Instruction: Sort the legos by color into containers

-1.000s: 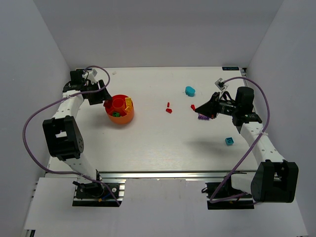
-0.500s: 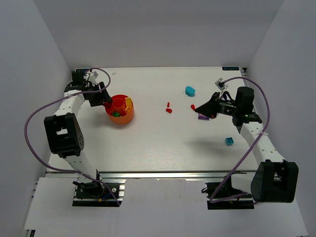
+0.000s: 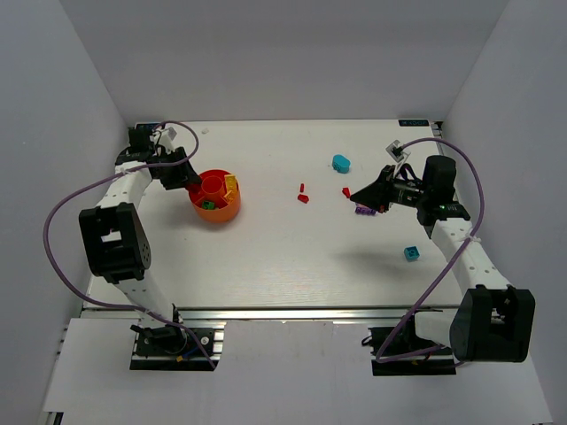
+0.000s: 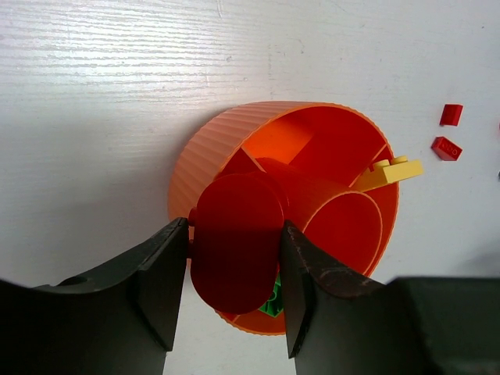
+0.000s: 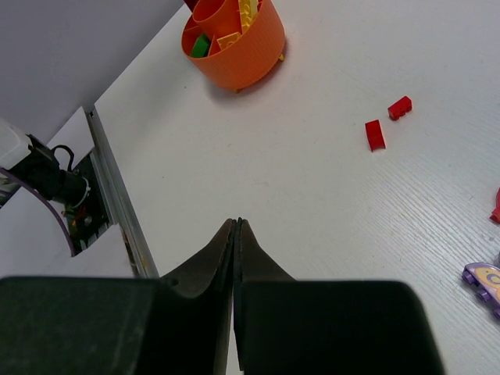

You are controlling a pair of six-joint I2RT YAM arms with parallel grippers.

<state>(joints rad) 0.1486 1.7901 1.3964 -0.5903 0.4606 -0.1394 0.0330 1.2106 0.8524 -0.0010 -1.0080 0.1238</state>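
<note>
lengthwise between left fingers [image 4: 160,289] — red oblong lego [image 4: 234,242], at bowl [image 4: 211,156] rim

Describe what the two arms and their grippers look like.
Both arms have white links between boxy black joint housings: the left arm and the right arm. A thin purple cable loops along each. The left gripper and right gripper each have two smooth matte black fingers tapering to the tips.

Hidden and cropped
Behind red oval piece [image 4: 237,242]: most of green brick [image 4: 273,301], part of bowl [image 4: 205,164] interior. Cropped in right wrist view: bowl's upper rim at top edge, purple piece [image 5: 484,281] and red brick [image 5: 496,211] at right edge.
</note>
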